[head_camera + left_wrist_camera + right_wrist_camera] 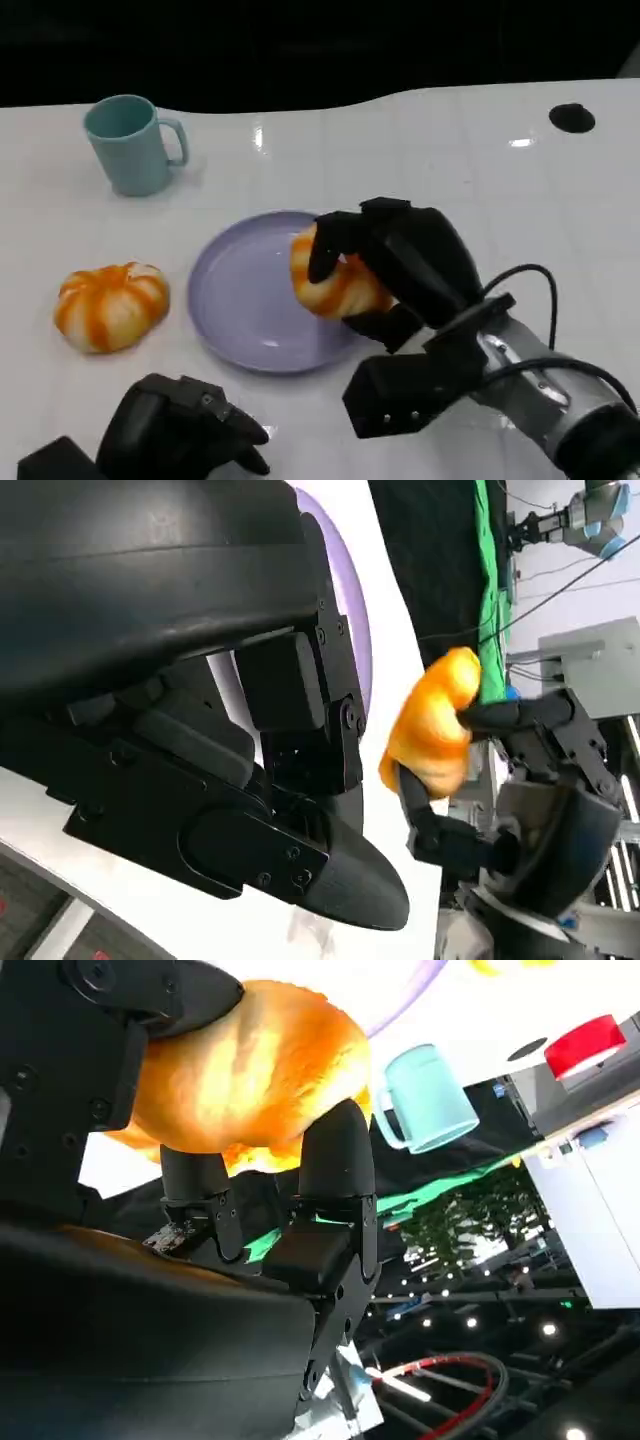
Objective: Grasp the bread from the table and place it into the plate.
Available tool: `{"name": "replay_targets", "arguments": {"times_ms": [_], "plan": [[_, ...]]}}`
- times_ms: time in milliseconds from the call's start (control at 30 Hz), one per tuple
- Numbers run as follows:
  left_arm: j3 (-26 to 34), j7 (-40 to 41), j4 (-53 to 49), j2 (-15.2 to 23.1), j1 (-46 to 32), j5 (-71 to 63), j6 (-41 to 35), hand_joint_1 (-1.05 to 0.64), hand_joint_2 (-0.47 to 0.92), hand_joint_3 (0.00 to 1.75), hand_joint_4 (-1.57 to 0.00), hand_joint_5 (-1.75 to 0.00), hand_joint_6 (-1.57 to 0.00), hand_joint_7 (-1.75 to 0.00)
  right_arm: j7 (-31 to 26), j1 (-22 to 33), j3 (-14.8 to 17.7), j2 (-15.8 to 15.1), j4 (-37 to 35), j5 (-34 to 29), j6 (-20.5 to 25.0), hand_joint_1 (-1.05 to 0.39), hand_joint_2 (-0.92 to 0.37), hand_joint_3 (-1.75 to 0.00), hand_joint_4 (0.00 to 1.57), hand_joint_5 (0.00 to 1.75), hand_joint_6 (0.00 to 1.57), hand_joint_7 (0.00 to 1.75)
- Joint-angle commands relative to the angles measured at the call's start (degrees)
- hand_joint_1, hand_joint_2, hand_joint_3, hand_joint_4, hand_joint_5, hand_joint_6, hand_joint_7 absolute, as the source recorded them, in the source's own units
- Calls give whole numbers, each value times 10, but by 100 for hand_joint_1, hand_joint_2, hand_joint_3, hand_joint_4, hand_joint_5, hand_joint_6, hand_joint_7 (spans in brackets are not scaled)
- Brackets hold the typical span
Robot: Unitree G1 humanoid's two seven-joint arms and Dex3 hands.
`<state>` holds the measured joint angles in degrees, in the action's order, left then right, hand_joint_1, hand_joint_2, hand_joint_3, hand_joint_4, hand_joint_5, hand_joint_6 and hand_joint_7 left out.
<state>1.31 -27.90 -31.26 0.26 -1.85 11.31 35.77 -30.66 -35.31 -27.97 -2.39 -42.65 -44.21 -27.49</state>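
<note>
Right hand (385,265) gripped 1 bread (330,280), held over the plate (235,300) directly beneath it. Judged: grasp complete, release outstanding. Left hand (175,430) held nothing, fingers curled.

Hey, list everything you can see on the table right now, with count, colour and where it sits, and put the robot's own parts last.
Bread: one, orange and cream, held over the plate's right side.
Plate: one, lavender, table centre.
Second bread: one, orange and cream, on the table left of the plate.
Mug: one, teal, far left.
Black disc: one, far right of the table.
Table: one, white.
Right hand: black, grips the bread.
Left hand: black, near edge, holds nothing.
</note>
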Motion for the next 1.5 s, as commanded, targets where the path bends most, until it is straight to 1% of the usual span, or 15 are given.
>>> {"name": "replay_targets", "arguments": {"times_ms": [33,133,233,267,333,400,467,500,533,600,700,867,1000,1167,1500], "plan": [[3,3,4,5,-5,1,-3,-105,89,0,-144,-67,-157,-25,-16,-28,-7,18,-44,6,-8,-8,-27,-137,92,175,84,150],[2,7,5,5,-5,-3,-7,-105,89,0,-144,-68,-157,-25,-11,-37,-8,31,-67,12,-8,-7,-25,-136,93,165,96,112],[1,7,7,4,-6,-3,-10,-105,89,0,-144,-67,-157,-26,3,-41,-8,37,-79,22,-9,-8,-33,-118,87,153,99,80],[1,7,7,4,-6,-3,-10,-105,88,0,-144,-67,-157,-26,14,-41,-9,37,-80,25,-5,-9,-40,-104,80,140,94,66],[1,6,6,4,-6,-3,-9,-105,88,0,-144,-67,-157,-26,43,-44,-13,34,-80,28,-1,-12,-47,-91,71,117,88,49],[1,4,5,4,-6,-2,-7,-105,88,0,-144,-67,-157,-26,70,-45,-19,27,-78,25,1,-19,-55,-72,49,67,68,21],[1,3,5,3,-6,-2,-7,-105,88,0,-144,-67,-157,-26,93,-42,-21,23,-70,26,5,-25,-60,-62,41,46,60,9],[1,5,6,3,-6,-3,-7,-105,88,0,-144,-67,-157,-26,105,-39,-20,21,-65,28,7,-30,-71,-43,31,38,53,4],[1,5,7,3,-6,-3,-8,-105,88,0,-144,-67,-157,-26,116,-36,-18,20,-58,31,10,-33,-80,-28,25,37,49,2],[1,4,7,4,-7,-2,-8,-105,88,0,-144,-67,-157,-26,144,-25,-15,17,-39,40,16,-41,-89,-13,12,36,40,0],[1,5,7,4,-6,-4,-6,-105,88,0,-144,-67,-157,-26,184,-10,-14,9,-2,50,33,-49,-92,-13,2,33,30,0],[2,1,5,3,-5,1,-6,-105,88,0,-144,-67,-157,-25,237,23,-5,-6,68,71,50,-54,-92,-15,0,22,25,0],[3,0,1,3,-3,3,-6,-105,88,0,-144,-66,-157,-25,248,48,2,-19,109,86,44,-54,-92,-13,3,25,27,1],[3,2,6,3,-4,3,-15,-105,88,0,-145,-66,-157,-25,235,86,24,-35,149,115,2,-51,-92,-9,10,34,34,4],[4,1,-3,2,3,1,-7,-105,88,0,-145,-66,-157,-25,225,163,85,-64,207,184,-81,-27,-92,-7,37,64,59,13]]}}
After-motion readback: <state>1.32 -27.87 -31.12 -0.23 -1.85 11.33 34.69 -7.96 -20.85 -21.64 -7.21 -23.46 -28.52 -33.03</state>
